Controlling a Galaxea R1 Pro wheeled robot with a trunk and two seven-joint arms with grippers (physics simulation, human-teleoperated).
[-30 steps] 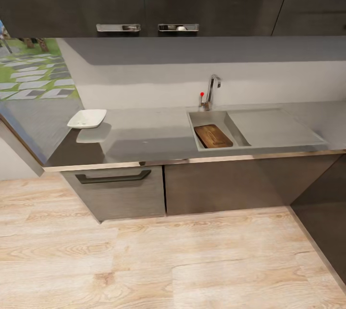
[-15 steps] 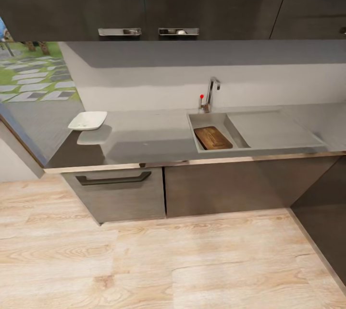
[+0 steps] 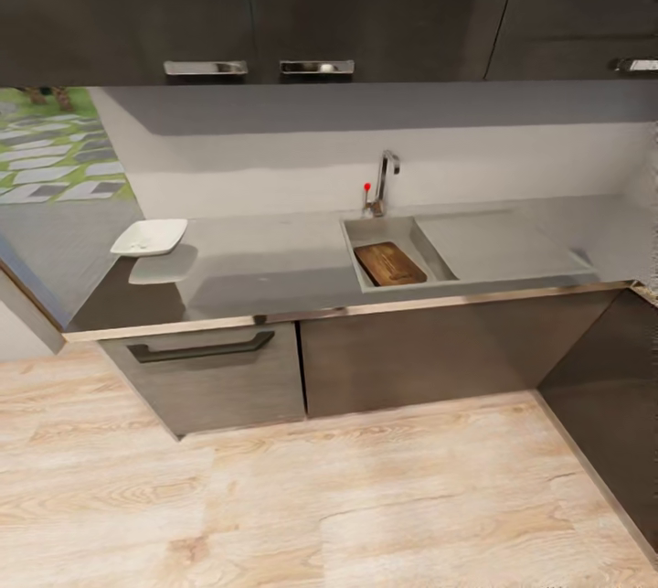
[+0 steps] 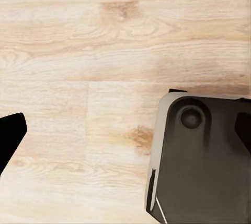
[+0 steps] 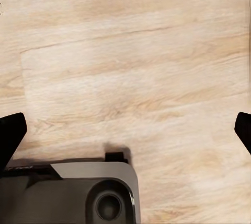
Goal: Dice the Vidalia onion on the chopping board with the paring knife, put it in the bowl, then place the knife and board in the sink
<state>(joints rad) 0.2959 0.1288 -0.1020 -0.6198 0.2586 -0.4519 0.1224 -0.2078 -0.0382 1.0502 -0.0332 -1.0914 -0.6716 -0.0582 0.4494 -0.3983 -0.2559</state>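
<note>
Already the chopping board (image 3: 389, 262) lies tilted in the sink (image 3: 416, 237) basin, at about one o'clock from the view's centre; the bowl (image 3: 149, 237) sits on the countertop (image 3: 265, 263) at ten o'clock. The knife is perhaps hidden beneath the board. Both wrist views face the wooden floor (image 4: 78, 51), the left gripper (image 4: 128, 130) and right gripper (image 5: 125, 130) spread wide, holding nothing. Stiff and light, the board would best be pinched at its raised edge.

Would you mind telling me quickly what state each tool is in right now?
Left tool: open, holding nothing, over the floor.
Right tool: open, holding nothing, over the floor.
</note>
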